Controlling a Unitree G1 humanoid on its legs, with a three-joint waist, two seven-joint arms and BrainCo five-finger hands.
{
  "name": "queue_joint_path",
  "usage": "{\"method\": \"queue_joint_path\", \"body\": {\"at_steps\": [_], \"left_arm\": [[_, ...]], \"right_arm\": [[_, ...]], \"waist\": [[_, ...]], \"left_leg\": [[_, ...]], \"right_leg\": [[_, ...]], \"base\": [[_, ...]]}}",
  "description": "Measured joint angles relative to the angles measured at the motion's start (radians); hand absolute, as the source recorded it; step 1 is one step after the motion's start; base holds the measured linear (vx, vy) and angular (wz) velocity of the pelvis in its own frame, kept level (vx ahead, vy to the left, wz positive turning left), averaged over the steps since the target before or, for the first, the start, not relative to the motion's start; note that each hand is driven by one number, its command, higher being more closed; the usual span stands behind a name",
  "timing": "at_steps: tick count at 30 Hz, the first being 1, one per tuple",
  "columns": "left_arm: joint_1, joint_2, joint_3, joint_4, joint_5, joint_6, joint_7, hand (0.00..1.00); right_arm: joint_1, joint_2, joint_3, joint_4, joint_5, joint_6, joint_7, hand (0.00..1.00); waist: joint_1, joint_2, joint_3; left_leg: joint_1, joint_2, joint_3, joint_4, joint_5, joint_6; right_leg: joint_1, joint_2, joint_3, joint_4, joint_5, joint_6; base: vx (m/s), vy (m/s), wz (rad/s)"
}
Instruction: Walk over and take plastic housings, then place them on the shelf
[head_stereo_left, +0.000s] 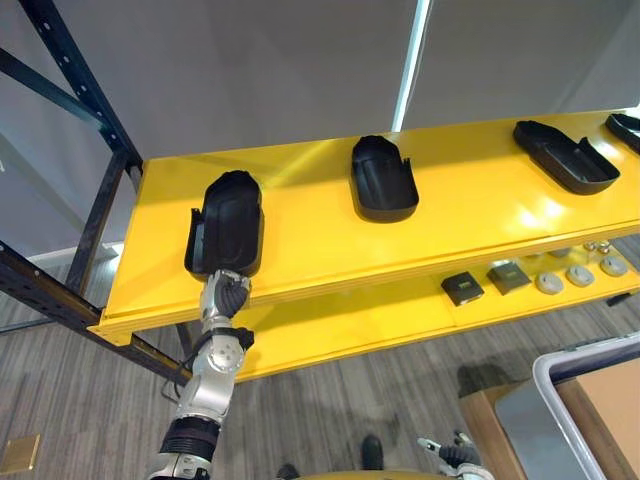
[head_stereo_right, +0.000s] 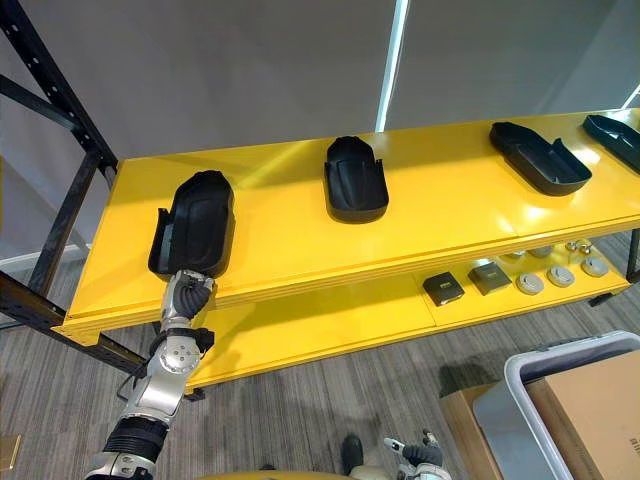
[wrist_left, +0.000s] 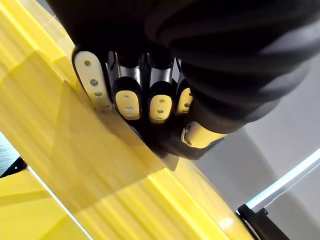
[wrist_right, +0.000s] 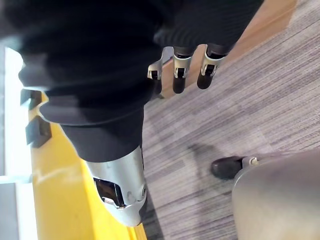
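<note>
Yellow shelf (head_stereo_left: 300, 235) was stocked with three housings (head_stereo_left: 383, 178); a fourth housing (head_stereo_left: 228, 222), left of frame, was clasped, unreleased, by left hand (head_stereo_left: 228, 290); right hand (wrist_right: 185, 70) was held slack.

Silver-grey left arm (head_stereo_left: 212, 375), black ribbed band at 7 o'clock; left hand (wrist_left: 230, 65) cover dark, ribbed; silver fingers (wrist_left: 128, 102) dotted with holes.
</note>
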Motion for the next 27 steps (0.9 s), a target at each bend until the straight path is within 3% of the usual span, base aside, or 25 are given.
{"method": "queue_joint_path", "body": {"at_steps": [11, 27], "left_arm": [[0.020, -0.016, -0.007, -0.044, 0.059, 0.003, 0.021, 1.00], [0.011, 0.001, -0.002, -0.080, 0.059, 0.003, 0.064, 1.00]], "right_arm": [[0.000, 0.000, -0.004, 0.007, 0.000, -0.001, 0.000, 0.00], [0.000, -0.004, -0.005, 0.012, -0.001, 0.000, -0.003, 0.00]], "waist": [[-0.002, -0.004, 0.000], [-0.026, -0.011, 0.002]], "left_leg": [[0.014, -0.011, -0.015, 0.004, 0.002, 0.008], [0.015, -0.012, -0.010, 0.005, -0.006, 0.016]], "right_leg": [[0.021, 0.000, -0.010, -0.001, 0.005, 0.006], [0.027, 0.002, -0.010, -0.015, 0.002, 0.003]], "base": [[0.00, -0.006, 0.04], [0.00, 0.000, 0.00]]}}
